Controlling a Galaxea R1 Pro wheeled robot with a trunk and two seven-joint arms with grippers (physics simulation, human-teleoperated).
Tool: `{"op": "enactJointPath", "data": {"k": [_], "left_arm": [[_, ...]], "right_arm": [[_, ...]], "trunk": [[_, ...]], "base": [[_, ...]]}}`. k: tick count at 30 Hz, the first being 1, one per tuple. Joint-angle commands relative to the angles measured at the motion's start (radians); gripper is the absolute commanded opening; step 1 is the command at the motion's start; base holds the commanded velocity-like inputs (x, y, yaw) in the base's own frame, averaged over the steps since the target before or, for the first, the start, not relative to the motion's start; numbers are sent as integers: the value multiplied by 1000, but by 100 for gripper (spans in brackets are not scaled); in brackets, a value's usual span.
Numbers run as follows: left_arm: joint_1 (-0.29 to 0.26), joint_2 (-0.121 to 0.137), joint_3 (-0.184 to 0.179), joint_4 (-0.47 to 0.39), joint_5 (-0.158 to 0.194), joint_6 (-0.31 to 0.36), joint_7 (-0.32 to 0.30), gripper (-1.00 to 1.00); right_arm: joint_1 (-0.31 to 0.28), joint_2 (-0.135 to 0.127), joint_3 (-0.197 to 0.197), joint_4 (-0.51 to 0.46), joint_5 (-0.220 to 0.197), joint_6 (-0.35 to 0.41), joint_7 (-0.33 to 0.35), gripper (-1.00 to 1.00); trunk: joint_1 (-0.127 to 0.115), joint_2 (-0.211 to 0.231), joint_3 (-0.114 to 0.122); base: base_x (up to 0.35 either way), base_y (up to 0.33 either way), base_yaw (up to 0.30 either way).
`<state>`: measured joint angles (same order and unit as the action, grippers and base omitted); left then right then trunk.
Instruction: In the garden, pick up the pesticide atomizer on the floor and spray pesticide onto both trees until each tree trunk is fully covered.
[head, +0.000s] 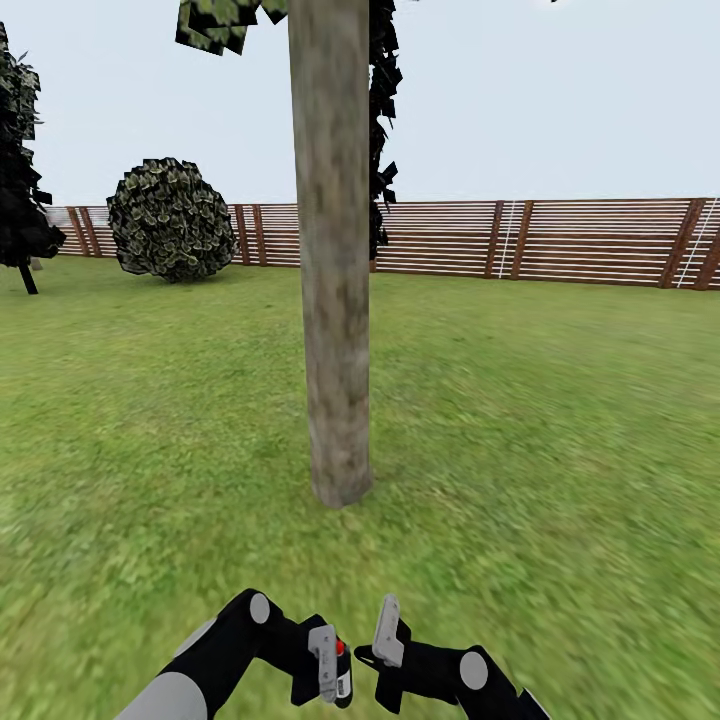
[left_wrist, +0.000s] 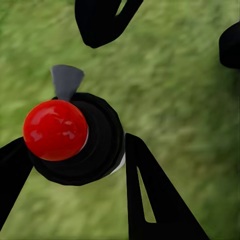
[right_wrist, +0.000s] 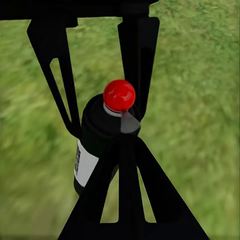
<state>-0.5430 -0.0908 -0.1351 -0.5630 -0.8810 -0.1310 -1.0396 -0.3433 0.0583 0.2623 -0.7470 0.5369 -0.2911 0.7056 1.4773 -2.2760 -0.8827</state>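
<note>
A thick grey-beige tree trunk (head: 335, 300) rises straight ahead from the grass lawn (head: 560, 430), its leaves (head: 215, 22) just at the top edge. I make out no white specks on the bark. Low in front of me, my left gripper (head: 330, 668) is shut on the pesticide atomizer (head: 340, 660), a black bottle (left_wrist: 97, 145) with a red cap (left_wrist: 55, 130), a grey nozzle (left_wrist: 66, 80) and a white label (right_wrist: 85, 162). My right gripper (head: 388, 632) hangs just beside it, shut and empty, its fingers (right_wrist: 129, 165) pressed together.
A brown slatted fence (head: 560, 240) closes the far side of the lawn. A round bush (head: 170, 220) stands at the back left, a dark tree (head: 18, 180) at the far left, and another dark tree (head: 384, 110) behind the trunk. Grass surrounds the trunk on all sides.
</note>
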Motion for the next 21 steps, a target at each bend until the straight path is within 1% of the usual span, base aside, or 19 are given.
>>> {"op": "enactJointPath", "data": {"k": [1,3,7,9,15,21], "left_arm": [[0,0,0,1,0,0,0,-100],[0,-1,-2,4,0,0,0,-100],[1,0,-44,7,1,0,0,-100],[1,0,-55,8,2,1,0,-100],[0,-3,-62,6,2,1,1,-100],[0,-16,-63,1,5,1,1,-100]], "right_arm": [[0,0,0,0,0,0,0,-100],[0,0,0,0,0,0,0,-100],[0,0,0,0,0,0,0,-100],[0,0,0,0,0,1,0,-100],[0,0,0,0,0,0,0,-100],[0,0,0,-1,0,0,0,-100]], "trunk": [[0,0,0],[0,0,0],[0,0,0],[0,0,0],[0,0,0],[0,0,0]], "base": [[0,0,0],[0,0,0],[0,0,0],[0,0,0],[0,0,0],[0,0,0]]}}
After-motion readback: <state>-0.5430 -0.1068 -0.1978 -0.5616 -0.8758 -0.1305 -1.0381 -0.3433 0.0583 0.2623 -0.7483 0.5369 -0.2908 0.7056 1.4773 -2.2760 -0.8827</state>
